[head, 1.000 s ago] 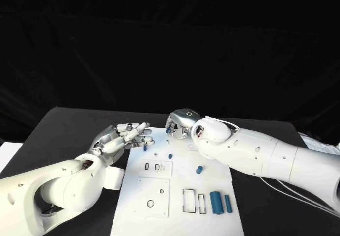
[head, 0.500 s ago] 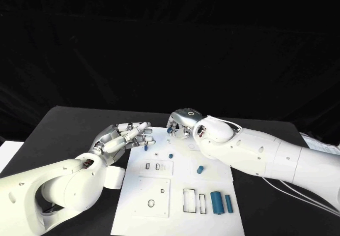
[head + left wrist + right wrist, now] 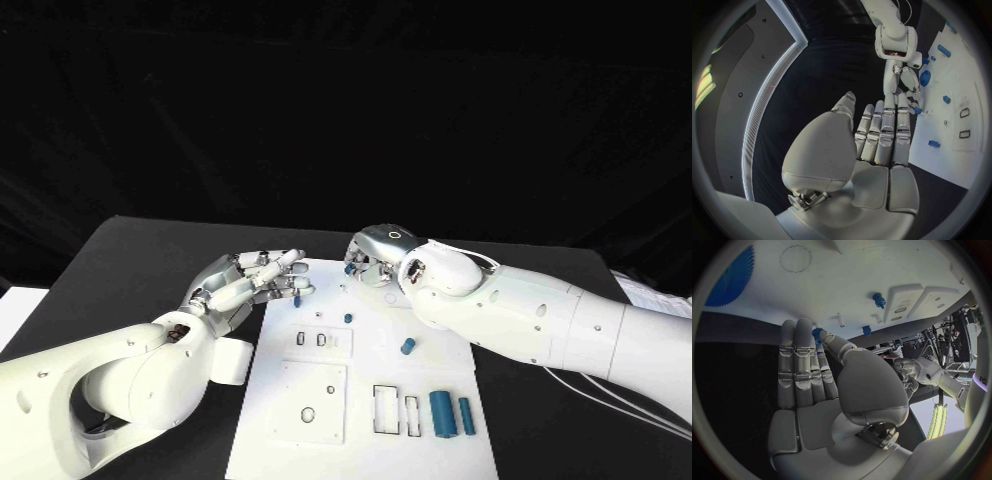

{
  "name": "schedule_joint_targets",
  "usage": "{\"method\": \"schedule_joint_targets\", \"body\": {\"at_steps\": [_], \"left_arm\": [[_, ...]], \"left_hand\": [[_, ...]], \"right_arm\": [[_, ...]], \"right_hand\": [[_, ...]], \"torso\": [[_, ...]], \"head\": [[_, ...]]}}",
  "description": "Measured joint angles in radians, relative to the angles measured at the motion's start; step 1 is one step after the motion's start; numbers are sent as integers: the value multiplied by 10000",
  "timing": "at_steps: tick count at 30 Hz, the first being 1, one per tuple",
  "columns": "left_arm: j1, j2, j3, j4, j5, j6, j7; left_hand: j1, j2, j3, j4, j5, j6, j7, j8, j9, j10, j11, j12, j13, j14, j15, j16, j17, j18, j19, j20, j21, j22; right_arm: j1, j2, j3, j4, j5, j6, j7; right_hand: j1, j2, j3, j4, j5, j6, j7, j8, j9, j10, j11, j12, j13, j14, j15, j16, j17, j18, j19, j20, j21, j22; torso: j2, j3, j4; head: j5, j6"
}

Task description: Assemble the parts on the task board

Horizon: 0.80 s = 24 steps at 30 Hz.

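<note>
The white task board (image 3: 361,400) lies in the middle of the black table. My right hand (image 3: 375,262) hovers over its far edge and pinches a small blue part (image 3: 817,333) between thumb and finger, the other fingers straight. My left hand (image 3: 248,286) hovers over the board's far left corner, fingers (image 3: 882,132) stretched flat and holding nothing. A short blue part (image 3: 296,297) lies on the board just off those fingertips. More blue parts are on the board: a small peg (image 3: 348,317), a slanted piece (image 3: 407,346) and two longer cylinders (image 3: 441,412) side by side near the front.
The board has rectangular slots (image 3: 385,408) beside the cylinders and a raised plate with holes (image 3: 310,400) at the front left. A large blue toothed disc (image 3: 729,277) sits on the board near my right hand. Black tabletop (image 3: 130,270) borders both sides of the board.
My right hand has drifted slightly to the right and nearer along the board's far edge, still pinching the blue part. The left hand has stayed in place.
</note>
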Motion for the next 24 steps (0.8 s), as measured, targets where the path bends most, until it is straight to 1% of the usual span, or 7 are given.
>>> {"method": "schedule_joint_targets", "body": {"at_steps": [9,12,13,15,17,20,24], "left_arm": [[6,-11,0,-1,1,5,-16],[8,-11,0,-1,1,8,-23],[10,-11,0,-1,1,10,-26],[15,-10,0,-1,1,13,-31],[17,-8,0,-2,2,16,-36],[23,-4,0,-12,2,22,-43],[30,-4,0,-27,2,28,-51]], "left_hand": [[0,0,0,0,0,0,0,0,0,0,0,0,0,0,0,0,7,0,0,0,-2,1],[0,0,0,0,0,0,0,0,0,0,0,0,0,0,0,0,7,0,0,0,-1,1],[0,0,0,0,0,0,0,0,0,0,0,0,0,0,0,0,6,0,0,0,-1,1],[0,0,0,0,0,0,0,0,0,0,0,0,0,0,0,0,6,0,0,0,-1,1],[0,0,0,0,0,0,0,0,0,0,0,0,0,0,0,0,6,0,0,0,-1,1],[0,0,0,0,0,0,0,0,0,0,0,0,0,0,0,0,6,-1,0,0,-1,1],[0,0,0,0,0,0,0,0,0,0,0,0,0,0,0,0,5,-1,0,0,-1,1]], "right_arm": [[3,76,2,-77,-6,33,-36],[-6,160,-6,-187,-6,65,-65],[-7,187,-8,-231,-6,78,-75],[-8,246,-9,-326,-3,110,-102],[-8,291,-9,-388,4,140,-123],[-7,339,-9,-450,13,199,-147],[-6,349,-11,-456,19,238,-158]], "right_hand": [[-51,-51,12,69,-3,-1,0,1,-10,-4,5,1,2,0,0,22,37,0,-21,22,38,10],[-118,-249,98,238,-151,-290,112,2,-44,-452,118,10,-26,0,0,85,102,0,-58,57,86,23],[-148,-318,124,265,-217,-500,165,-14,-69,-726,165,9,-37,8,7,124,127,0,-92,91,86,23],[-91,-543,84,384,-406,-1055,246,-35,-121,-1534,278,9,-39,15,132,158,184,-1,-130,130,86,23],[-2,-650,-30,498,-545,-1361,280,-35,-120,-2072,358,9,-38,5,152,178,226,0,-165,165,86,20],[83,-735,-205,674,-579,-1621,277,-34,-120,-2467,392,10,-26,37,184,216,272,1,-179,179,86,-10],[161,-813,-321,789,-579,-1647,252,-35,-120,-2505,391,9,-25,37,183,255,307,0,-179,179,86,-20]], "torso": [[5,-12,13],[7,-14,16],[7,-17,19],[8,-19,23],[8,-18,29],[10,-22,35],[12,-22,34]], "head": [[-55,8],[-66,7],[-67,6],[-72,4],[-75,-1],[-75,-24],[-58,-37]]}}
